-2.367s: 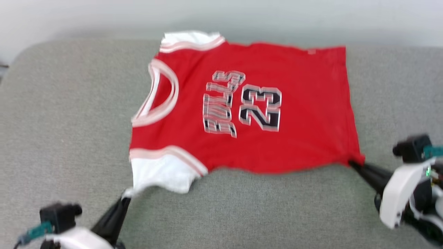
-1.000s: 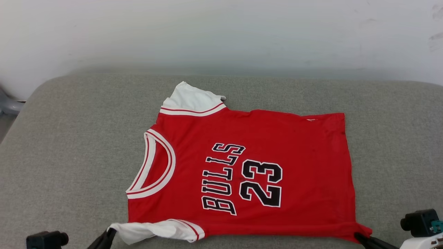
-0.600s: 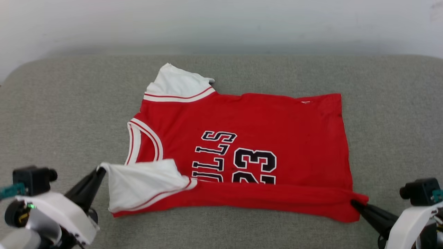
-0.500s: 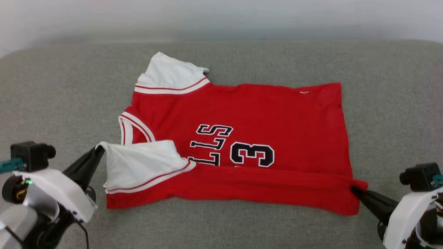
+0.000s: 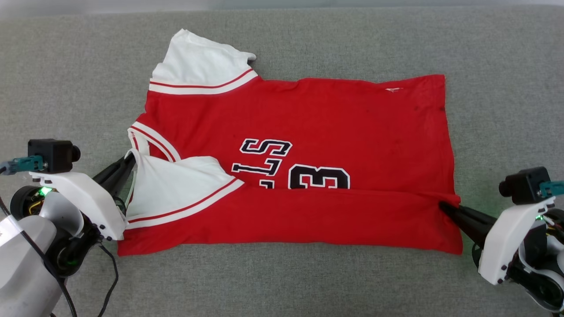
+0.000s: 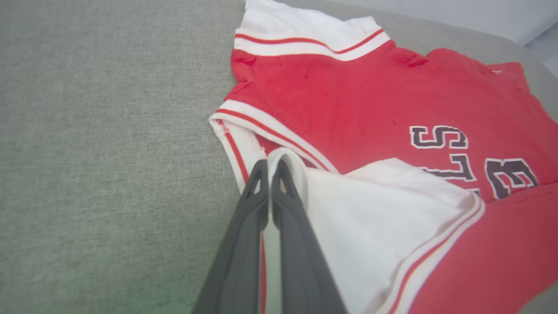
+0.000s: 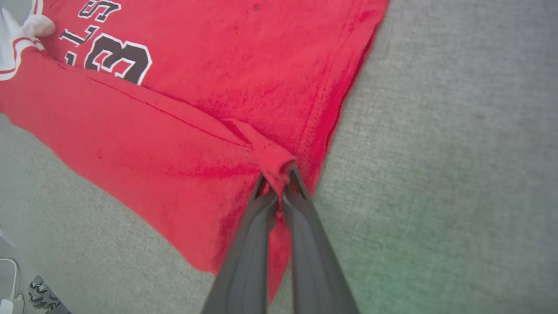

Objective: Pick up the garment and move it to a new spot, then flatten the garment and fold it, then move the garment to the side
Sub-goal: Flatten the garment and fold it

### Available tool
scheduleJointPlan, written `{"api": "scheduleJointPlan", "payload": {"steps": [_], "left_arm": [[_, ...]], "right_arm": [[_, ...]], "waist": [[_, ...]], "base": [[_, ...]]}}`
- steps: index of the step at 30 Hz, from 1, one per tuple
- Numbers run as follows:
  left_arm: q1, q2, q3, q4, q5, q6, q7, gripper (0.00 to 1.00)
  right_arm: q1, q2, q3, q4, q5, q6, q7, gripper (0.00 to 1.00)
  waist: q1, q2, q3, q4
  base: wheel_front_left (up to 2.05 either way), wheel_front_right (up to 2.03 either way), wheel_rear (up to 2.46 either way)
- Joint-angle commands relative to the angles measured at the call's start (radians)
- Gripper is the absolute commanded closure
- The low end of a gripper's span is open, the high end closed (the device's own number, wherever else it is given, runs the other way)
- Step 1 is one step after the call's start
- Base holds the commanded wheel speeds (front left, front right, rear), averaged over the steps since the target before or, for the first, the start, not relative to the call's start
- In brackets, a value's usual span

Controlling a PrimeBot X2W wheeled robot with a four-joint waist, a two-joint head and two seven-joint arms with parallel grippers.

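Observation:
The red garment [image 5: 335, 119] lies on the grey cushion [image 5: 282, 281], collar to the left, hem to the right. Its near long edge is folded up over the chest print, so just the letters "LS" and the top of the number show. My left gripper [image 5: 131, 156] is shut on the tip of the near white sleeve [image 6: 383, 209], close to the collar; in the left wrist view the gripper [image 6: 269, 165] pinches white cloth. My right gripper [image 5: 443, 206] is shut on the near hem corner, with a red tab of cloth pinched at the gripper [image 7: 279, 174] in the right wrist view.
The far white sleeve [image 5: 198, 66] lies flat toward the cushion's back. Grey cushion shows on all sides of the garment. A white cable and a small dark object [image 7: 41, 296] lie off the cushion's edge in the right wrist view.
Both grippers have carried the near edge of the garment up and away from me, folding it over the print. The head camera has tilted down, so the wall is almost gone.

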State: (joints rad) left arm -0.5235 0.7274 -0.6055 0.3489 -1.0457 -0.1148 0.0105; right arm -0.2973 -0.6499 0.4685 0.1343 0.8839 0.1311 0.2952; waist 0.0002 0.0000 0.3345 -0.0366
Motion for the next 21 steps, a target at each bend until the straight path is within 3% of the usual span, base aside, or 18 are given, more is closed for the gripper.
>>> {"api": "scheduleJointPlan", "payload": {"steps": [1, 16, 17, 18, 21], "left_arm": [[-0.022, -0.005, -0.01, 0.034, 0.009, -0.005, 0.001, 1.0], [-0.1, -0.053, -0.126, 0.165, -0.016, -0.015, -0.055, 1.0], [-0.103, -0.054, -0.133, 0.171, -0.017, -0.015, -0.062, 0.57], [-0.109, -0.052, -0.139, 0.176, -0.013, -0.015, -0.071, 0.0], [-0.118, -0.045, -0.164, 0.179, -0.008, -0.015, -0.085, 0.0]], "right_arm": [[-0.037, 0.01, 0.01, 0.012, -0.001, -0.001, -0.007, 1.0], [-0.087, 0.025, 0.076, 0.115, 0.014, -0.001, -0.023, 1.0], [-0.082, 0.026, 0.071, 0.118, 0.019, -0.001, -0.029, 0.65], [-0.075, 0.026, 0.065, 0.118, 0.023, -0.001, -0.038, 0.0], [-0.051, 0.026, 0.044, 0.113, 0.027, -0.001, -0.066, 0.0]], "waist": [[-0.0002, 0.0, 0.014, 0.001], [-0.0002, 0.0, 0.02, 0.017], [-0.0002, 0.0, 0.012, 0.018], [-0.0002, 0.0, 0.003, 0.02], [-0.0002, 0.0, -0.032, 0.03]], "base": [[0.0, 0.0, 0.0], [0.0, 0.0, 0.0], [0.0, 0.0, 0.0], [0.0, 0.0, 0.0], [0.0, 0.0, 0.0]]}}
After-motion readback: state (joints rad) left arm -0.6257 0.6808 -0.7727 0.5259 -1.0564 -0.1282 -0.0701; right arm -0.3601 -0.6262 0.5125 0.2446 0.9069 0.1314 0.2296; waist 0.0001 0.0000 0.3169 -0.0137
